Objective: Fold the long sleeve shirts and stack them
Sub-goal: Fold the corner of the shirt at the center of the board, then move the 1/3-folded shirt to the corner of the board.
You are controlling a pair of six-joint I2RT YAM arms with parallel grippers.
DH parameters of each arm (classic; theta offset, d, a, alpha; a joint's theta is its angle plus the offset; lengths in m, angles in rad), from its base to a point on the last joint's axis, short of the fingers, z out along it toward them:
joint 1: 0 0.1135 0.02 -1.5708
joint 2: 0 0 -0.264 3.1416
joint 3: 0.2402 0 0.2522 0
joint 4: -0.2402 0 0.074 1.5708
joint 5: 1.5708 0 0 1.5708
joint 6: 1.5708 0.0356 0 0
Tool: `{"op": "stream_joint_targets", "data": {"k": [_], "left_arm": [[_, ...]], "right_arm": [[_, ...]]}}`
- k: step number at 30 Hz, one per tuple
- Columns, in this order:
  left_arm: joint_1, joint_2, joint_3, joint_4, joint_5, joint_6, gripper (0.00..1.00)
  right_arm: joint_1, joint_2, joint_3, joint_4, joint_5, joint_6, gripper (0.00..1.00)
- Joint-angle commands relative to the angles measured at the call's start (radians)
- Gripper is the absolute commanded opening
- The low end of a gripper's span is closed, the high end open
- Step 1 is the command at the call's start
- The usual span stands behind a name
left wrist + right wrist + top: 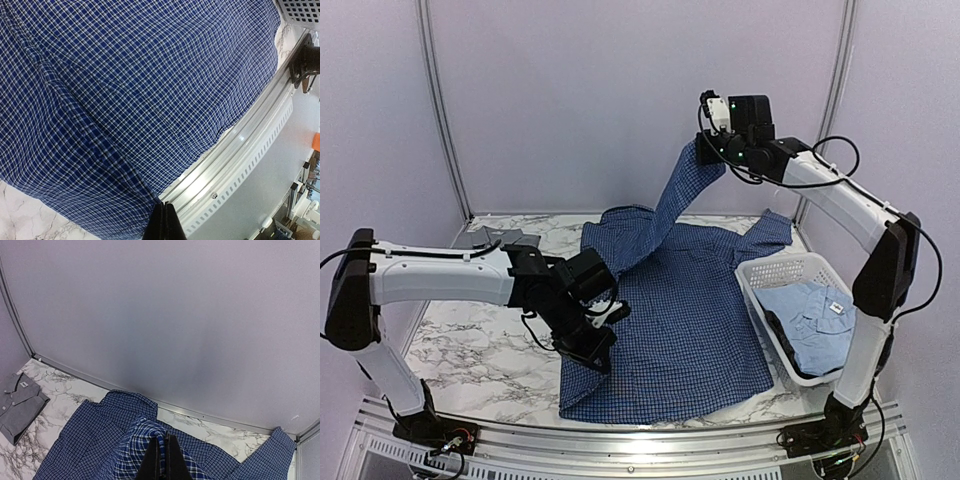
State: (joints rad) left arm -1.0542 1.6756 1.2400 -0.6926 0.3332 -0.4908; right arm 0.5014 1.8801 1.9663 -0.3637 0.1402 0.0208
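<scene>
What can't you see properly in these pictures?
Grey shirt: top view, the left arm covers its near edge; right wrist view, the left edge cuts it off.
Dark thing under the light blue shirt in the basket: top view, mostly covered, so unidentifiable.
Tag on the light blue shirt: top view, too small to read.
</scene>
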Motion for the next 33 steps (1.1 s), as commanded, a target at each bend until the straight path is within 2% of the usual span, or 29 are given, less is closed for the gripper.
{"op": "stream_joint_targets", "data": {"k": [1, 5, 7, 9, 13, 16, 20, 25, 33], "left_arm": [[-0.013, 0.033, -0.003, 0.03, 0.059, 0.033, 0.0], [-0.021, 0.048, -0.023, 0.05, 0.07, 0.035, 0.0], [-0.021, 0.05, -0.033, 0.062, 0.073, 0.034, 0.04], [-0.021, 0.05, -0.036, 0.07, 0.071, 0.034, 0.12], [-0.013, 0.023, -0.015, 0.084, 0.029, 0.029, 0.45], [0.019, -0.009, 0.015, 0.096, -0.021, 0.015, 0.53], [0.124, -0.041, 0.058, 0.108, -0.164, -0.023, 0.54], [0.29, -0.006, 0.15, 0.169, -0.364, -0.057, 0.51], [0.487, 0.221, 0.358, 0.267, -0.505, -0.001, 0.46]], "right_arm": [[-0.006, -0.029, -0.021, -0.024, -0.039, 0.025, 0.0], [-0.005, -0.054, -0.057, -0.03, -0.104, 0.057, 0.0], [0.002, -0.063, -0.076, -0.033, -0.145, 0.076, 0.0], [0.018, -0.072, -0.1, -0.038, -0.173, 0.084, 0.0], [0.065, -0.093, -0.183, -0.031, -0.17, 0.093, 0.0], [0.091, -0.107, -0.249, -0.024, -0.174, 0.107, 0.0], [0.112, -0.134, -0.355, 0.011, -0.176, 0.138, 0.0], [0.128, -0.152, -0.462, 0.053, -0.189, 0.176, 0.0], [0.147, -0.18, -0.57, 0.073, -0.201, 0.21, 0.0]]}}
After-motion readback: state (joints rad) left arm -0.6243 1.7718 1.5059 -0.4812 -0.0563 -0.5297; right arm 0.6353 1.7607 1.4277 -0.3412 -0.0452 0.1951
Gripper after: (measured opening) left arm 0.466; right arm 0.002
